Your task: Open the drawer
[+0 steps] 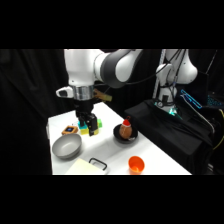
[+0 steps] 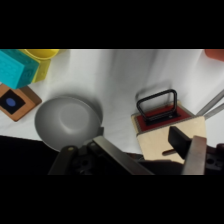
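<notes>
My tool (image 1: 87, 129) hangs above the near left part of the white worktop (image 1: 155, 155), and in the wrist view its two fingers (image 2: 192, 155) stand well apart, so it is open and holds nothing; it touches nothing that I can see. The drawer (image 1: 89, 166) sits at the near edge of the worktop, well apart from my tool in the side view. In the wrist view the drawer (image 2: 167, 127) lies just past my right-hand finger, its thin black U-shaped handle (image 2: 157, 102) lying over the white surface beyond it, with a dark red strip behind the handle and light tan wood on the near face. Counting what lies about: one grey bowl (image 1: 67, 146), empty, near the left edge and just beside the drawer; one dark bowl (image 1: 125, 135) holding one brownish bottle with a red cap (image 1: 126, 127); one orange cup (image 1: 136, 163) at the near edge; one small wooden tile with a blue spot (image 1: 69, 130); and, beyond the grey bowl, one teal block (image 2: 17, 67) touching one yellow piece (image 2: 42, 62). In the wrist view, the grey bowl (image 2: 67, 120) lies between the tile (image 2: 15, 102) and the drawer.
</notes>
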